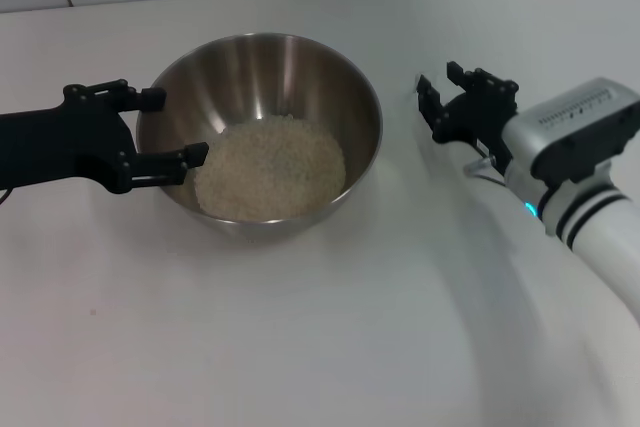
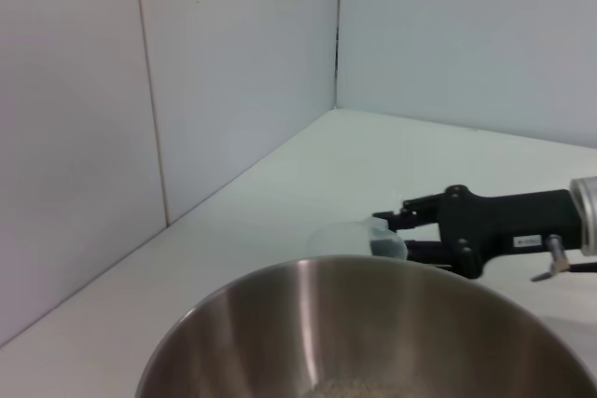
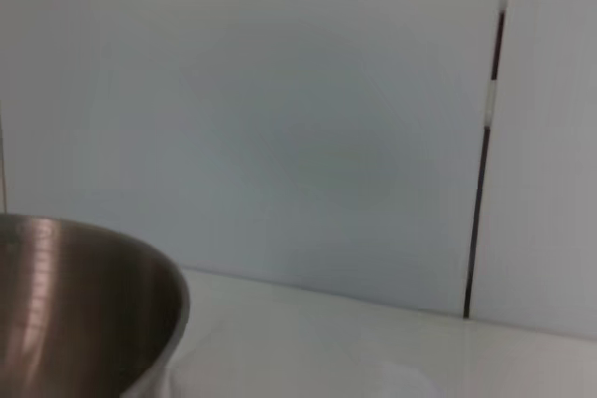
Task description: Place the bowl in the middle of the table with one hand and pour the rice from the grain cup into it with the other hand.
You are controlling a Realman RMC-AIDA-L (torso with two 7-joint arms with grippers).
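The steel bowl (image 1: 262,82) stands in the middle of the white table (image 1: 330,347) and holds a heap of rice (image 1: 270,167). My left gripper (image 1: 178,127) is open at the bowl's left rim, one finger outside it and one just over it. My right gripper (image 1: 440,89) is to the right of the bowl, apart from it. In the left wrist view the right gripper (image 2: 387,232) is partly open at the clear grain cup (image 2: 350,238), which looks empty, beyond the bowl's rim (image 2: 364,263). The right wrist view shows the bowl's wall (image 3: 84,314).
White tiled walls (image 2: 233,72) close the table's far side. The table (image 1: 120,327) stretches white in front of the bowl and to both sides of it.
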